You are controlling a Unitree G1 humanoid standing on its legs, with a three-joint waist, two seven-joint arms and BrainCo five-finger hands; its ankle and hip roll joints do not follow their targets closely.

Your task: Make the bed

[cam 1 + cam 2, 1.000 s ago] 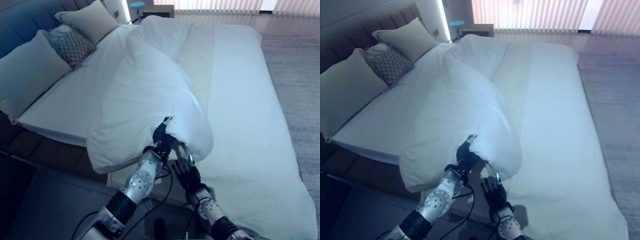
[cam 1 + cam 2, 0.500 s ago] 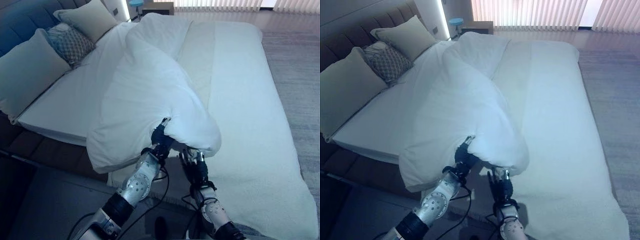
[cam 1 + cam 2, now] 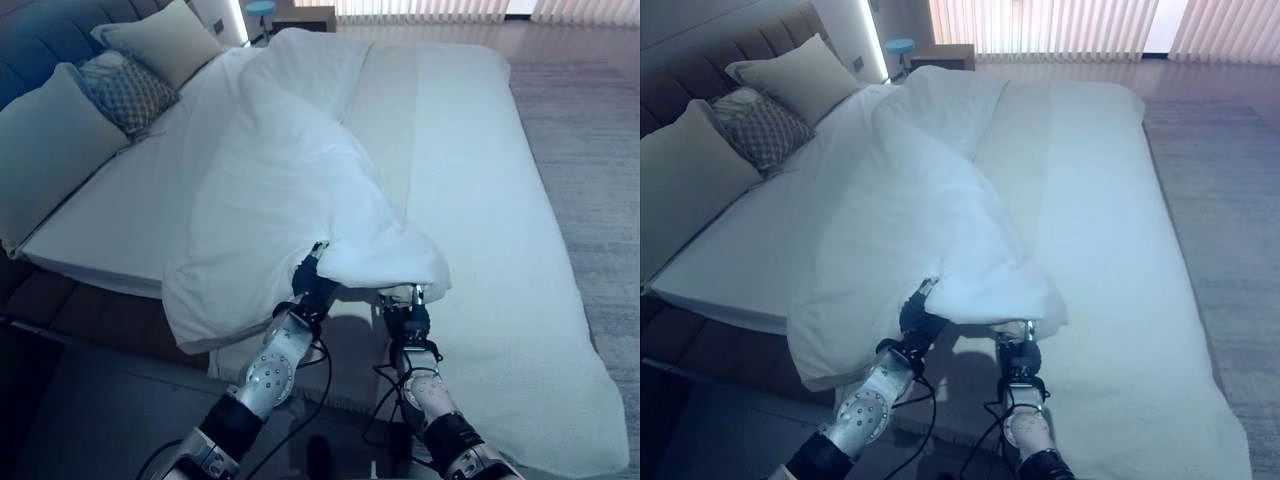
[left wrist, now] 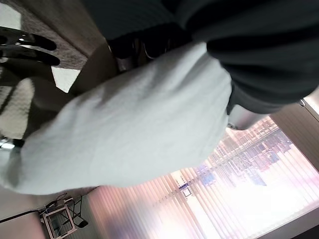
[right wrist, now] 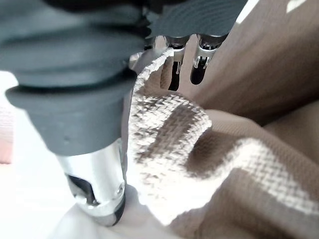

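The big white puffy duvet lies in a long bunched heap down the middle of the wide bed. It runs from the far side to the near edge, and its lower end hangs a little over that edge. One half of the bed, on the robot's right, is smooth under a pale knitted blanket. The other half shows bare white sheet.

The left hand is tucked into the near end of the duvet. Its wrist view shows white cloth bunched against the dark cover, and the fingers, though hidden there, are closed on it. The right hand is just beside it, under the duvet's edge. In its own wrist view, the fingers are open beside a fold of the knitted blanket, with the thumb below, so it is not grasping yet.

I think the step now is to spread the duvet flat over the bed. To do it well, both hands should hold the near edge well apart, lift it up, and pull it wide toward the sheet side so the heap opens out. The right hand may need to keep clear of the blanket as it closes, or the smooth blanket could get dragged and wrinkled.

Three pillows sit by the grey padded headboard: two plain pale pillows and a small patterned grey cushion between them.
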